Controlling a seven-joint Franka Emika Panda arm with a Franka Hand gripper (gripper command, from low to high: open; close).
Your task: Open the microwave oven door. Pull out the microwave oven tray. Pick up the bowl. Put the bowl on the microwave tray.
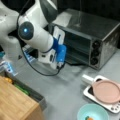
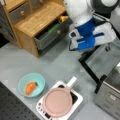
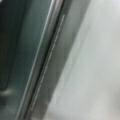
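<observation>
The microwave oven [image 1: 100, 32] stands at a front view's top right, and its corner [image 2: 110, 97] shows in the other. Its door [image 1: 73, 61] stands upright. My gripper [image 1: 60, 65] hangs at the door's free edge, under the blue hand [image 2: 83, 48]; its fingers are hidden. The wrist view shows only the door's metal edge [image 3: 47, 65] and glass, very close. The oven's inside is dark and I cannot make out the tray. The teal bowl [image 1: 92, 112] [image 2: 31, 85] sits on the table with an orange carrot in it, far from the gripper.
A pink pan [image 1: 106, 91] [image 2: 57, 102] rests on a white cooktop beside the bowl. A wooden drawer cabinet [image 1: 15, 102] [image 2: 32, 20] with an open drawer stands opposite the oven. A black cable [image 1: 37, 71] loops under the arm.
</observation>
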